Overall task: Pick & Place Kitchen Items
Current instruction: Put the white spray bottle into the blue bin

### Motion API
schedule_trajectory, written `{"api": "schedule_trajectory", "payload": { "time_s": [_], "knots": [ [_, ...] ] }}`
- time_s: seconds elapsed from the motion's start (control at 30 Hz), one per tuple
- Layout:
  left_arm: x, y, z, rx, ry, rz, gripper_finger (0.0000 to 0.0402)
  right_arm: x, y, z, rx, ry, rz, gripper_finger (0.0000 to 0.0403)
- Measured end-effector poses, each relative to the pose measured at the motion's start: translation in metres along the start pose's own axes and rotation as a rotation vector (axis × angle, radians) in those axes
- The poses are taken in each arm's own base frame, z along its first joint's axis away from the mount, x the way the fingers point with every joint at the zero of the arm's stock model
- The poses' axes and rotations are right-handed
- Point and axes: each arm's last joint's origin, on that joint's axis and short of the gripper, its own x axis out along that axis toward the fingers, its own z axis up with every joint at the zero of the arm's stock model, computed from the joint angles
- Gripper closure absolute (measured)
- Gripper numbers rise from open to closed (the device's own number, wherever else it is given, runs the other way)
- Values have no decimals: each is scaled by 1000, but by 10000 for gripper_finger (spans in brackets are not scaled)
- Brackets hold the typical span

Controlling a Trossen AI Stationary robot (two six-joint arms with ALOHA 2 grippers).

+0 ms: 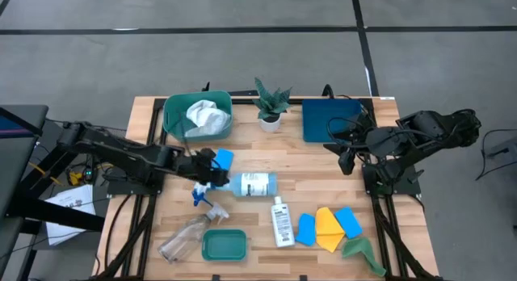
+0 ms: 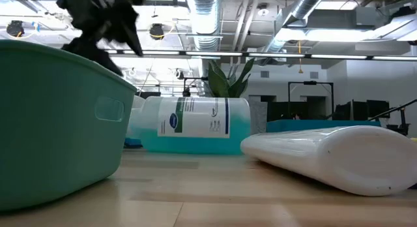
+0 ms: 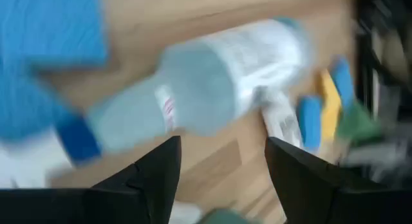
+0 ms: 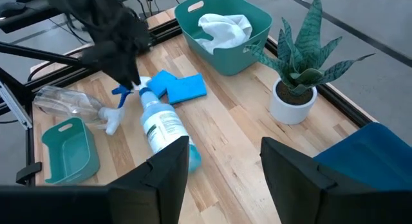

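A spray bottle (image 1: 254, 184) with light blue contents, a white label and a blue trigger (image 1: 200, 197) lies on its side mid-table; it also shows in the low view (image 2: 195, 126). My left gripper (image 1: 212, 171) is open just above its neck end, and in the left wrist view (image 3: 222, 143) the bottle (image 3: 212, 82) lies beyond the fingers. A clear spray bottle (image 1: 184, 236), a small white bottle (image 1: 280, 221), blue sponges (image 1: 306, 229) (image 1: 224, 158), a yellow cloth (image 1: 329, 229) and a green cloth (image 1: 360, 250) lie on the table. My right gripper (image 1: 347, 157) is open at the right.
A large green tub (image 1: 174, 119) holding a white cloth (image 1: 206, 115) stands far left. A potted plant (image 1: 271, 107) and a dark blue tray (image 1: 327, 119) stand at the far edge. A small green tub (image 1: 224, 245) sits near the front edge.
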Motion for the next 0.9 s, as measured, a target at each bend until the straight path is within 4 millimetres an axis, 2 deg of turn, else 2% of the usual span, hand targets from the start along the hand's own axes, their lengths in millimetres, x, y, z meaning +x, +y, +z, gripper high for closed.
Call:
{"api": "schedule_trajectory", "payload": {
  "time_s": [0.1,0.2,0.37,0.57,0.9],
  "knots": [
    [-14,-1,3,361,-38,-40,186,1,-1,1,-7,0,-9,218],
    [-20,2,3,679,-41,-28,186,2,-3,2,-12,0,-15,218],
    [-13,15,-1,1007,88,96,172,2,-3,2,-4,-1,-18,218],
    [8,23,-3,1185,215,173,153,3,-3,2,20,0,-17,218],
    [37,30,-8,1298,372,209,159,7,0,2,37,9,-25,218]
  ]
}}
